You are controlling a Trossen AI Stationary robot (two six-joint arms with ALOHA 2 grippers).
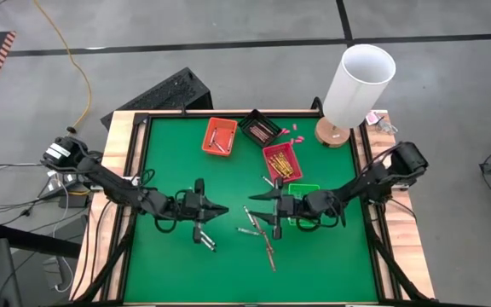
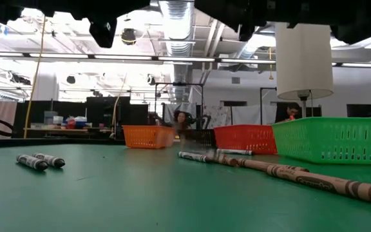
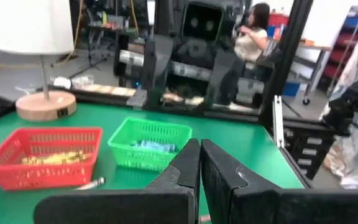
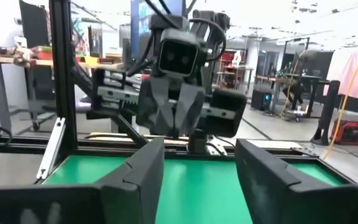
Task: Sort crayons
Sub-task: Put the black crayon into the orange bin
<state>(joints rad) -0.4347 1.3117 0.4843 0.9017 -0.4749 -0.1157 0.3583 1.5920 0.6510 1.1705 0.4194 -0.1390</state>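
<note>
Brown crayons lie loose on the green worktop. Right end effector hangs wide and seemingly empty above them; left end effector is pinched closed, empty.

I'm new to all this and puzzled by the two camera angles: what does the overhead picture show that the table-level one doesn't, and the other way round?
Only the overhead view shows both arms whole: the left gripper, shut, and the right gripper, open, facing each other above the green table. Only the table-level view shows the room behind, with its ceiling lights and a person far off. Both show the orange tray, red tray, green tray, lamp and loose crayons.
</note>
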